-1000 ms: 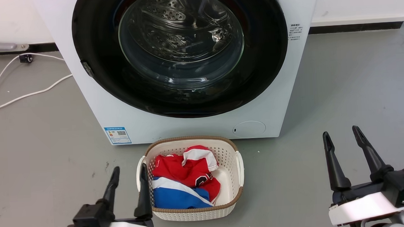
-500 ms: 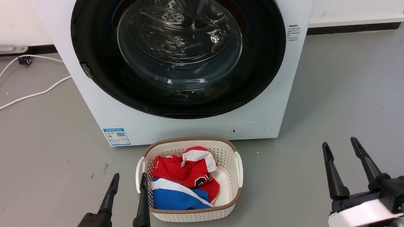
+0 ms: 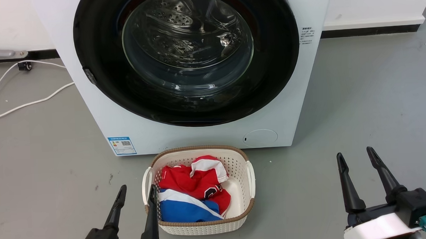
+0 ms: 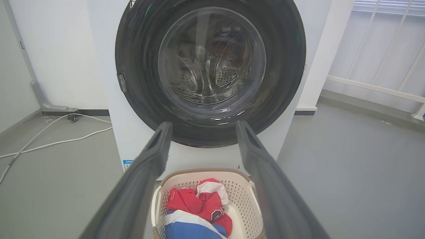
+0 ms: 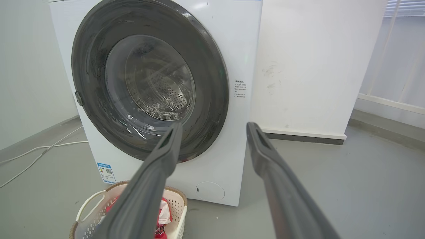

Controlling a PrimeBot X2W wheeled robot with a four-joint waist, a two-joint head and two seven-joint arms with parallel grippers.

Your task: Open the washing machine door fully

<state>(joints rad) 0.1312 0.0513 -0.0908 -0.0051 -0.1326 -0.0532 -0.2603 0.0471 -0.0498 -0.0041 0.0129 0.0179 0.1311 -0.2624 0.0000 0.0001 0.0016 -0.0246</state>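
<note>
Shut washing machine door (image 3: 275, 59) stiff, glossy, probably slick; hook the left-rim tab (image 3: 90, 75); left gripper (image 3: 137, 189) and right gripper (image 3: 354, 153) fingers spread, empty.

My matt dark fingers (image 3: 115, 210) point at the washing machine door (image 3: 99, 67): glossy black ring, clear smooth glass, perforated shiny steel drum (image 3: 179, 16) behind. The washing machine (image 3: 185, 137) is smooth white. Just beside my left fingers, a cream perforated plastic basket (image 3: 203, 226) holds soft cloth (image 3: 187, 180). The floor (image 3: 38, 159) looks matt grey.
</note>
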